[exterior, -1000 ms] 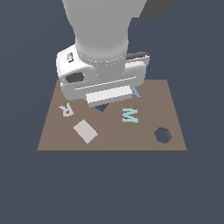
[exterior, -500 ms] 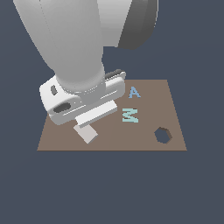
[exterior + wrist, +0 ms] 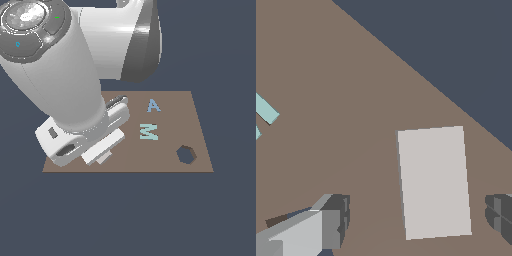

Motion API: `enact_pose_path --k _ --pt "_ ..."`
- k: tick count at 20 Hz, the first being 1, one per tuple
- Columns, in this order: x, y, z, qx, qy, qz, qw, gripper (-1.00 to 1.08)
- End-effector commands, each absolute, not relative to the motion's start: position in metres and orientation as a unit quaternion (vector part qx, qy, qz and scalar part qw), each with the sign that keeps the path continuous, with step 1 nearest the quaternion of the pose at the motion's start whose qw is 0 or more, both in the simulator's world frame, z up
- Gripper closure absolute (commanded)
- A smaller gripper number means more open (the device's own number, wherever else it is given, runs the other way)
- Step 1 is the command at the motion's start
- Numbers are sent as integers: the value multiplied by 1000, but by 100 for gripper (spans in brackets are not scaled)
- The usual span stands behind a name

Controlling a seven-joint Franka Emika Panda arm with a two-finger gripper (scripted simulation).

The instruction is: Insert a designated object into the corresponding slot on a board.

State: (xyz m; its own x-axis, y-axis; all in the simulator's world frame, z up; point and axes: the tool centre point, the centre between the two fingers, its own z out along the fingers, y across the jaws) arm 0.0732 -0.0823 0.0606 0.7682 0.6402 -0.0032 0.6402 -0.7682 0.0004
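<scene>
I hold the claw [image 3: 416, 222] wide apart over the small flat pale grey-beige rectangular block [image 3: 434, 181]; its two dark fingertips [image 3: 336, 220] stand either side of the block, clear of its faces, gripping nothing. The block lies flat on the brown rectangular board [image 3: 170, 150], near the board's edge, well apart from the pale turquoise letter M [image 3: 148, 131]. I judge the step in hand to be the grasp: descend straight, centre the block between the tips, then close evenly. The dark worktop [image 3: 225, 215] begins just past that edge. The dark hexagonal hole [image 3: 186, 154] lies beyond the M; the rectangular slot is hidden by the arm.
</scene>
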Motion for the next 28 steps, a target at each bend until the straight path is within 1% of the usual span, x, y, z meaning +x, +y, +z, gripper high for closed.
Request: enact_pose_path --k 1,8,16,25,26,28 --pt "80 -85 56 934 357 -1 0 -92" --pt "89 -89 50 926 378 0 0 -92" --pt "89 -88 49 926 379 0 0 -92" --pt "89 -88 30 926 379 0 0 -92" --pt "89 -88 30 926 379 0 0 108" --pt "89 -88 30 926 379 0 0 108"
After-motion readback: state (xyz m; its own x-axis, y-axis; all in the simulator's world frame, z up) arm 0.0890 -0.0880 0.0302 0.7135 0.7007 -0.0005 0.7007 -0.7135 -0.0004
